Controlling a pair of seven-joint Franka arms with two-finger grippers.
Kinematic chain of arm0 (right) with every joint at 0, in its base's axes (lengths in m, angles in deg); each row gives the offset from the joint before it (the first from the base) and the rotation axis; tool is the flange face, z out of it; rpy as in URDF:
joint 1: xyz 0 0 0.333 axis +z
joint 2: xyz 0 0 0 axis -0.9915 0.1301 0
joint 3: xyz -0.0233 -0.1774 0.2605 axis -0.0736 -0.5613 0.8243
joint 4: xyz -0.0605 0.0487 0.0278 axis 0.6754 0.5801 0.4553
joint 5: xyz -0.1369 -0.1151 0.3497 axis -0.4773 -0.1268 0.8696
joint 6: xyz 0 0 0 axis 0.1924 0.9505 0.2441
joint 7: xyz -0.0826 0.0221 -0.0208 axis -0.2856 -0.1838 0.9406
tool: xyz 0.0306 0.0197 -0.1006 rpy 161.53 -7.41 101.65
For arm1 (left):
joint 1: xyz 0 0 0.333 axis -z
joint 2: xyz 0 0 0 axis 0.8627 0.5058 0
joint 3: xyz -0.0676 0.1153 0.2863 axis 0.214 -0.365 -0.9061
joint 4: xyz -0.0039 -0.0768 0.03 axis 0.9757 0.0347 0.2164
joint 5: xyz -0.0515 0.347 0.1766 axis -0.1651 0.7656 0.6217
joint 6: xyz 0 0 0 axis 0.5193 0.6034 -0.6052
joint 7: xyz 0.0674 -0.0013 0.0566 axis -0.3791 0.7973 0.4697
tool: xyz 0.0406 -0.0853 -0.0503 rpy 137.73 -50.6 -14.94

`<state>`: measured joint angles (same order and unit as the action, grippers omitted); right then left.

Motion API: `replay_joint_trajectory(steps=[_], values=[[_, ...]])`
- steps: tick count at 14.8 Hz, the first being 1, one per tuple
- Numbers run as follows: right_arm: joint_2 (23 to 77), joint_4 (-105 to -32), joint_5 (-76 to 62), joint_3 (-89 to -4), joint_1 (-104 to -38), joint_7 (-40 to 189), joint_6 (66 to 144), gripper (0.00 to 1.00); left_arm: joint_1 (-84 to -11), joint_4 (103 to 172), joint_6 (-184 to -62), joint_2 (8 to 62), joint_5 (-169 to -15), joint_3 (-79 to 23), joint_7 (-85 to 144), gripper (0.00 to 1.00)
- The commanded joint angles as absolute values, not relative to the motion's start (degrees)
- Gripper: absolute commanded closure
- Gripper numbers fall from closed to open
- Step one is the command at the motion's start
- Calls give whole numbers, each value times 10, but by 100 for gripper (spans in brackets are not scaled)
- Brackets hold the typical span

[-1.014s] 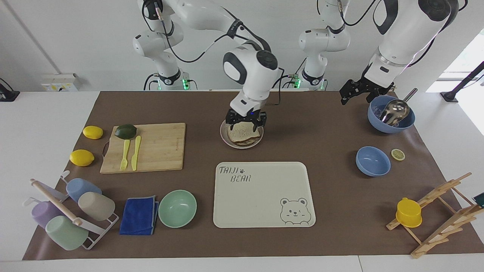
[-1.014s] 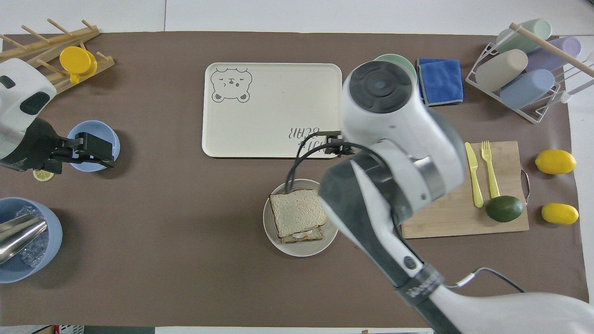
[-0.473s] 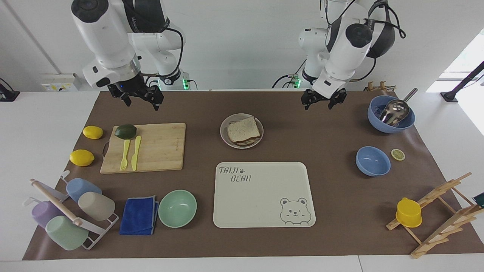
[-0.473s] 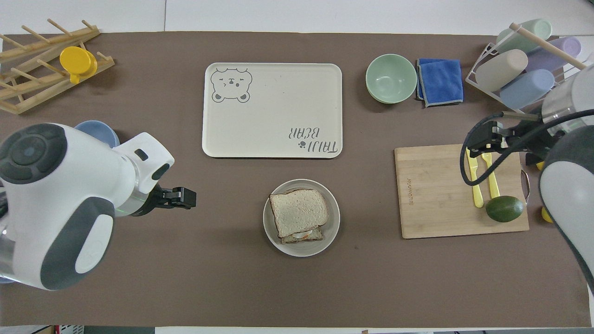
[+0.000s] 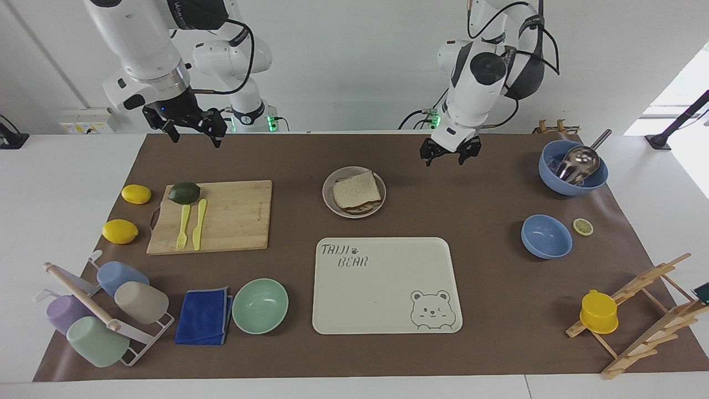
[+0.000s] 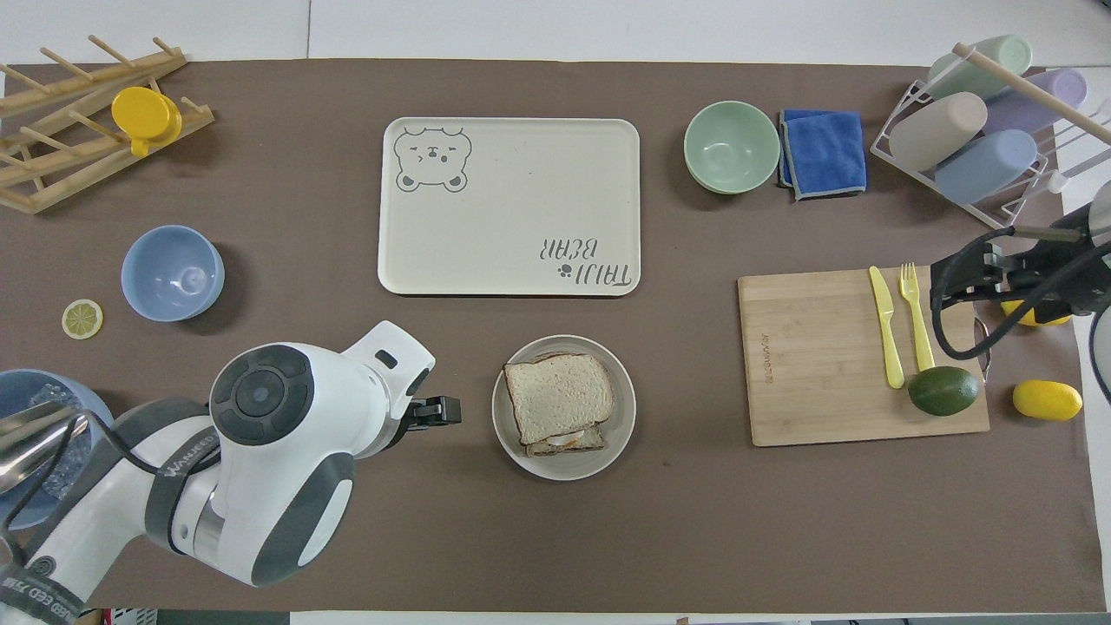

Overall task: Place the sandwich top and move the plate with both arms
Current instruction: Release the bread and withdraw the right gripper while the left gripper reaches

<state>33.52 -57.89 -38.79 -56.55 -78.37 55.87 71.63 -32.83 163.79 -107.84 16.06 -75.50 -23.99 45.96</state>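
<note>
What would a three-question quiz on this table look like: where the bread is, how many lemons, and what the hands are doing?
1. The top bread slice lies:
A on the plate's sandwich
B on the tray
C on the board

2. Whole lemons:
A one
B two
C four

3. The left hand is:
A gripping the plate
B empty, raised beside the plate
C holding a cloth

Answers: 1 A, it tops the stack on the plate. 2 B, one lemon and another sit by the board. 3 B, nothing is between its fingers; the right hand is also empty.

Left gripper and right gripper both hang raised, fingers spread, empty
</note>
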Motion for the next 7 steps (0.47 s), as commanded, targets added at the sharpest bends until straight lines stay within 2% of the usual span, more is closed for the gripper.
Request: replay_joint_trajectory(steps=[1,3,5,7], values=[[332,-581,-388,-575,-789,611,725,0,-286,1676,-1158,172,-781,-248,517,0],[333,-580,-393,-583,-794,632,720,0,-275,1679,-1205,197,-792,-248,530,0],[334,-573,-407,-593,-799,665,702,0,-275,1679,-1231,207,-824,-248,529,8],[334,-572,-400,-590,-816,676,702,0,-275,1679,-1251,223,-838,-248,529,10]])
